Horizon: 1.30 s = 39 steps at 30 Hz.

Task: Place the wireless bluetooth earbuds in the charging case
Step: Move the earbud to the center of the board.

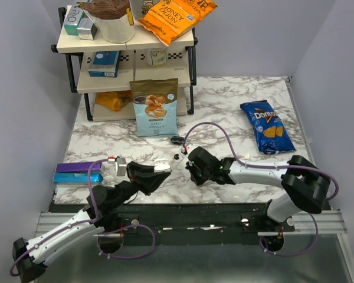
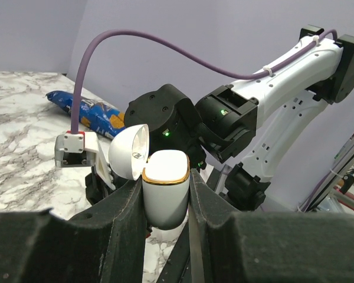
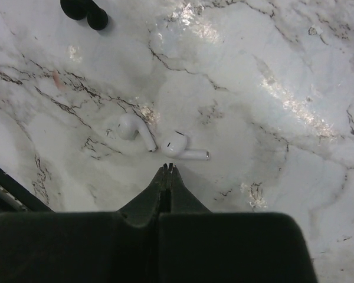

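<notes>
My left gripper [image 2: 166, 177] is shut on a white charging case [image 2: 165, 197] with a gold rim, held upright above the table with its lid [image 2: 128, 151] swung open. Two white stemmed earbuds [image 3: 134, 130] [image 3: 182, 147] lie side by side on the marble. My right gripper [image 3: 170, 168] is shut and empty, tips pointing down just short of the nearer white bud. One tiny black bud lies farther off; in the top view it sits near a black oval case [image 1: 177, 140]. The two grippers [image 1: 159, 170] [image 1: 192, 172] are close together.
A light-blue snack bag [image 1: 156, 108] stands in front of a shelf rack [image 1: 127, 44] at the back. A blue Doritos bag [image 1: 266, 126] lies at the right. A purple box [image 1: 76, 171] lies at the left edge.
</notes>
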Tool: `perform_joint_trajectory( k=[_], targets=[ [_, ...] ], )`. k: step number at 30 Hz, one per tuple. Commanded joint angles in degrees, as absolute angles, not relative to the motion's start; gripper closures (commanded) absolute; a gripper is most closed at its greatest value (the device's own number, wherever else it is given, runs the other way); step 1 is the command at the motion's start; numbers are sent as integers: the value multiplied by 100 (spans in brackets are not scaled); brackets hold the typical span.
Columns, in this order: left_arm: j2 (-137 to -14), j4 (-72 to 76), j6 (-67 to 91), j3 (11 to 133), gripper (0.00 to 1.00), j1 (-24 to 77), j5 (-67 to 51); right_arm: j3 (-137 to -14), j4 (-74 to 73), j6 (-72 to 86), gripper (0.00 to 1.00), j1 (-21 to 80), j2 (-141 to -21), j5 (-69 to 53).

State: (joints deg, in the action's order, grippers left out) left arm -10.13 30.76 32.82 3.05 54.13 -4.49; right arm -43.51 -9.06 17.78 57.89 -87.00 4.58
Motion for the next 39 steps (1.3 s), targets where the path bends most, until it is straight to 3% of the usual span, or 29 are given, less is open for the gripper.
perform_joint_trajectory(
  k=[1,18,39],
  targets=[
    [-1055,3208,3243,-79,100,5449,-448,-4386,-835,1837,99,5792,-8921,237],
    [-993,3015,3270,-70,100,5484,-369,-4676,-800,2136,99,5432,-9325,563],
    [-1090,3059,3269,-79,100,5493,-290,-5300,-756,1951,99,5089,-9502,-71]
  ],
)
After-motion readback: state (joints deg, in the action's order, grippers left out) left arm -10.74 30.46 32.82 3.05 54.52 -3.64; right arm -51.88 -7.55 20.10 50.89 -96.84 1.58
